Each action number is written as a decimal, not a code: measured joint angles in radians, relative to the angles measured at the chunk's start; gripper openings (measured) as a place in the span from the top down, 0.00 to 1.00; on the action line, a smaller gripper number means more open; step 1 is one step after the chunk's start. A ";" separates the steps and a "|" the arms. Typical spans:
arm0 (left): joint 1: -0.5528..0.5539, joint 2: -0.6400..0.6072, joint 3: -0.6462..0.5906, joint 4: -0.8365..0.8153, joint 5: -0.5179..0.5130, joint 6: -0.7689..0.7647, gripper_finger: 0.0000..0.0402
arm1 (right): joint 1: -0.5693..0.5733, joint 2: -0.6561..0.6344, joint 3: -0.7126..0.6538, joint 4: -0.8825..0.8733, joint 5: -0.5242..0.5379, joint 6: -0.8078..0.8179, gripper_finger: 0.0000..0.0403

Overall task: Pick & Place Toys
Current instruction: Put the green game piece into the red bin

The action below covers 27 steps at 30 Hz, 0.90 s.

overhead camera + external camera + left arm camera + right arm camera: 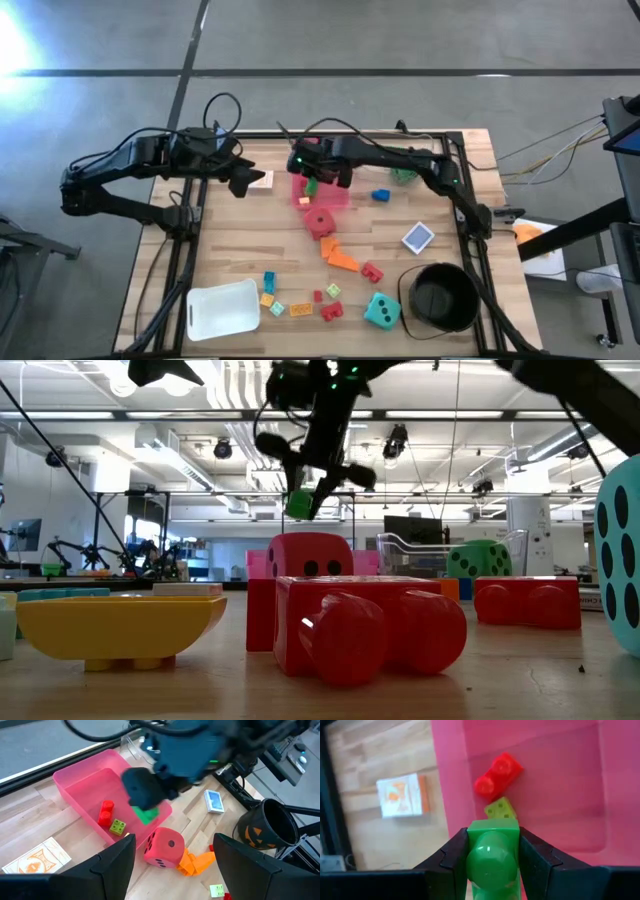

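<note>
Green brick (492, 854) is clamped between the fingers of the right gripper (318, 180), which is closed on the brick's two side faces and hangs above the pink tray (335, 197). This grip leaves the brick's underside free, so opening the fingers should drop it straight into the tray. In the right wrist view the brick's long axis runs along the fingers, its far end pointing down toward the tray floor; a rounded stud faces the camera.

Inside the tray lie a red brick (498, 774) and a small yellow-green brick (500, 810), touching or nearly so, close to the tray wall nearest the printed card (402, 795). The red brick lies diagonal to that wall. The card rests flat on the worktop (240, 250) just outside the tray.

The left gripper (240, 182) waits beside the card, away from the tray, its fingers parted and holding nothing.

A red die (320, 222) stands just beside the tray. Orange bricks (340, 256), a teal die (381, 312), a black bucket (440, 296) and other small bricks lie farther from the tray, not yet collected. Judged from this layout, most of the task remains.
</note>
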 joint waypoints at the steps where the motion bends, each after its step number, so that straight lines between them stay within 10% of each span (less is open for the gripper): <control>1: 0.000 0.000 0.000 0.000 0.000 0.000 0.32 | -0.008 0.020 0.023 -0.012 -0.010 0.002 0.70; 27: 0.000 0.000 0.000 0.000 0.000 0.000 0.32 | -0.028 0.098 -0.046 -0.097 0.015 -0.165 0.70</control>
